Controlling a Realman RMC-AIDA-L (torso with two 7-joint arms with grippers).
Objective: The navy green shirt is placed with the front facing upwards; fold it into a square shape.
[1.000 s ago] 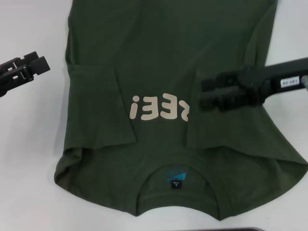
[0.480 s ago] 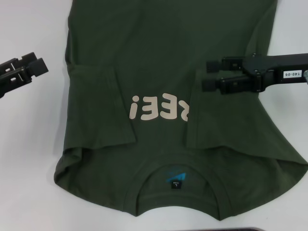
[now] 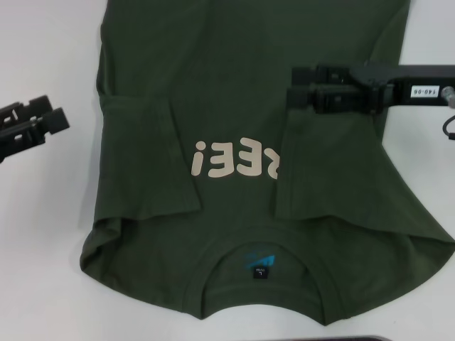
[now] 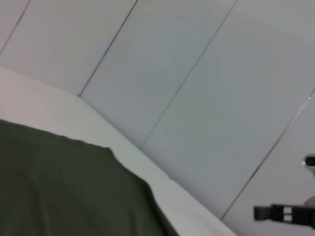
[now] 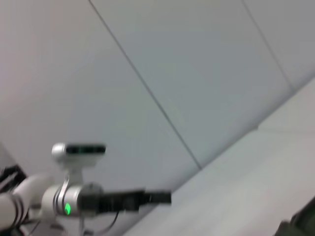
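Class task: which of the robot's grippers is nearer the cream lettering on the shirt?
Right. The right gripper hovers over the shirt beside the lettering; the left gripper sits off the cloth.

White tabletop before a pale grey panelled wall.

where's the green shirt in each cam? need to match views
Head view: the dark green shirt fills the centre, collar nearest the camera.
Left wrist view: the shirt fills the lower corner, one edge on the white table.
Right wrist view: only a dark sliver at the corner.
Shared landmark: the white table.
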